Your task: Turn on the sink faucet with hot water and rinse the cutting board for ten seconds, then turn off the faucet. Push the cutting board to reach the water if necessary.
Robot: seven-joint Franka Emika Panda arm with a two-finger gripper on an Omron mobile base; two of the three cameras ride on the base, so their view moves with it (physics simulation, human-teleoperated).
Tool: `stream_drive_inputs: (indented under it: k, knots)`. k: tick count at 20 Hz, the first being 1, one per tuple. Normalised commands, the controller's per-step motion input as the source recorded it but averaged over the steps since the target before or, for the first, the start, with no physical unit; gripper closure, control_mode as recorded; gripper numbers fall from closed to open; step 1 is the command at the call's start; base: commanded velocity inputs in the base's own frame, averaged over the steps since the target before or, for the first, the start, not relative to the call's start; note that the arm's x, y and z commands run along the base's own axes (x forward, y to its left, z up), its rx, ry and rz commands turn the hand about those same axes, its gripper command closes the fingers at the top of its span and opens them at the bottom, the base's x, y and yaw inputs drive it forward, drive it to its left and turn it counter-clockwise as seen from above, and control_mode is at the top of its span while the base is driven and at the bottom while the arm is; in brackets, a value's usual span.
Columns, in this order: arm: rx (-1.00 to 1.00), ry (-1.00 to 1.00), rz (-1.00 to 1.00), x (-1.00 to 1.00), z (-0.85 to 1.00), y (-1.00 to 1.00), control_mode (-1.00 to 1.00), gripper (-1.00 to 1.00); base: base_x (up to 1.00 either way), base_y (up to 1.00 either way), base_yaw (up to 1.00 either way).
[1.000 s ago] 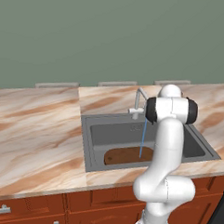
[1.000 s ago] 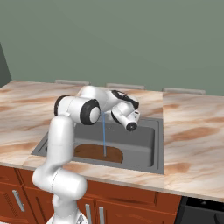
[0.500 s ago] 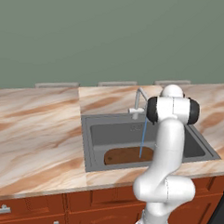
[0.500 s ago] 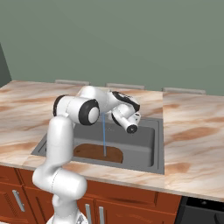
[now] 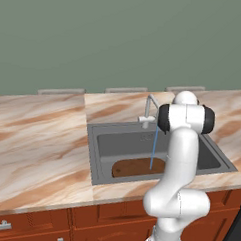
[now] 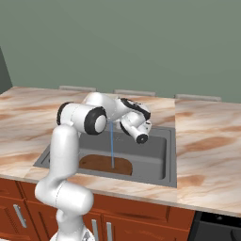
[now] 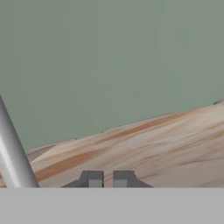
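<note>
Flat dark-brown wooden cutting board point(image 5: 136, 167) looks stiff, wet-slick; push its near-left end. Pincer point(image 7: 107, 179) closed, empty.

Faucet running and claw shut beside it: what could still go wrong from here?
1. The water lands near one end of the cutting board; the far end may go unrinsed.
2. The shut claw sits close to the sink faucet; a careless swing might knock the spout instead of the lever.
3. Splash could leave the sink.
</note>
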Motion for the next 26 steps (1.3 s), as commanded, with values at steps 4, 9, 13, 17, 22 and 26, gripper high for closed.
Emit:
stream_drive_inputs:
  k: [4, 9, 13, 17, 22, 26]
  knots:
    - [0.0, 0.0, 0.0, 0.0, 0.0, 0.0, -1.0, 1.0, 0.0, 0.0, 0.0]
    - [0.0, 0.0, 0.0, 0.0, 0.0, 0.0, -1.0, 1.0, 0.0, 0.0, 0.0]
    - [0.0, 0.0, 0.0, 0.0, 0.0, 0.0, -1.0, -1.0, 0.0, 0.0, 0.0]
    - [0.0, 0.0, 0.0, 0.0, 0.0, 0.0, -1.0, -1.0, 0.0, 0.0, 0.0]
    - [0.0, 0.0, 0.0, 0.0, 0.0, 0.0, -1.0, -1.0, 0.0, 0.0, 0.0]
    - [0.0, 0.0, 0.0, 0.0, 0.0, 0.0, -1.0, -1.0, 0.0, 0.0, 0.0]
